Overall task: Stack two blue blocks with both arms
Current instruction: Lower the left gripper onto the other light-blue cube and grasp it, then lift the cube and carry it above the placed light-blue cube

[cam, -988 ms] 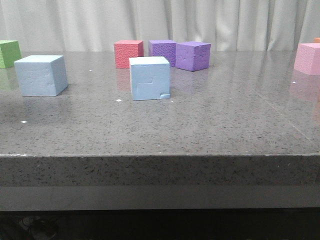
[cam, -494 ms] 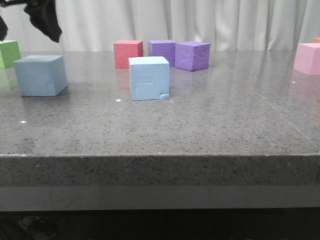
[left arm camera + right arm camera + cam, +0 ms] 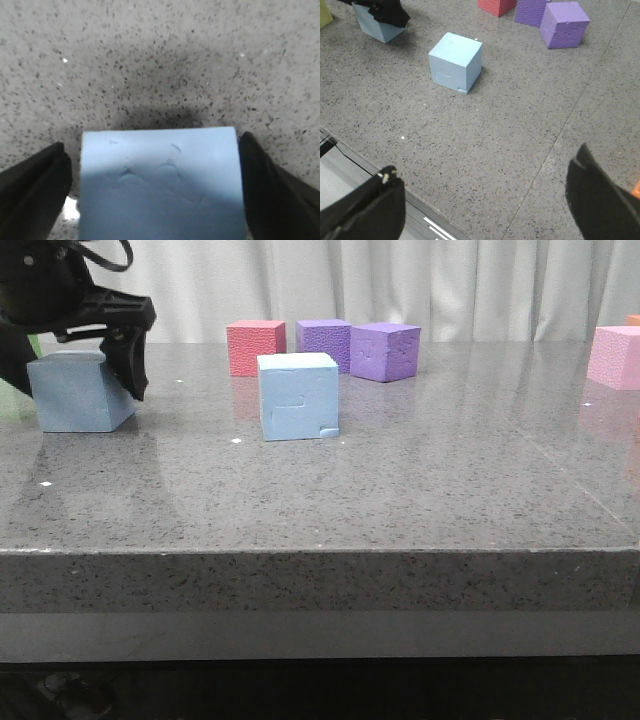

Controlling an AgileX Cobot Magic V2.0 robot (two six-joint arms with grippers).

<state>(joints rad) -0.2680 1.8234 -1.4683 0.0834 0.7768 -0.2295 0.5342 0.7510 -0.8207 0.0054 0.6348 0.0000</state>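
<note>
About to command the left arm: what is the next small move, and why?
Probably close the left gripper: its open fingers straddle the plain blue block with small gaps either side, and the block sits on the table.

The grey speckled stone table looks polished and glossy; the dented pale blue foam cube looks matt.

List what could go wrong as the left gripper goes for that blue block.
The left gripper is open, its fingers straddling the plain blue block with small gaps; an off-centre close could twist or push it. The grooved blue block sits near the red cube and purple cubes; a sloppy placement might knock them.
</note>
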